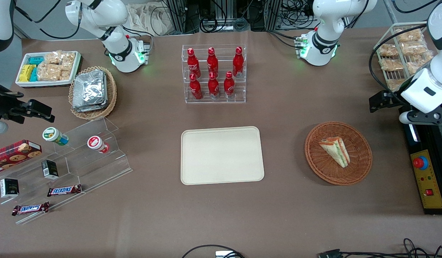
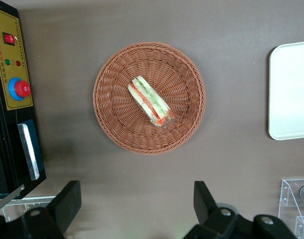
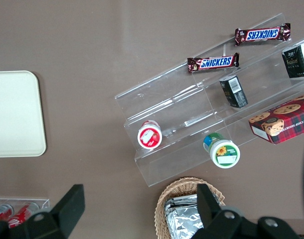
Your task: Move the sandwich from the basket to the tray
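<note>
Your gripper [image 2: 134, 209] hangs with fingers spread, high above the basket [image 2: 107, 114]. The sandwich [image 2: 150, 101] lies at the basket's centre; likely soft and light, so pinch gently across its bread faces.

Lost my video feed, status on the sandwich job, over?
Hand open, high above basket, holding nothing. Sandwich lies in basket, untouched. Tray bare. Nothing between them.
</note>
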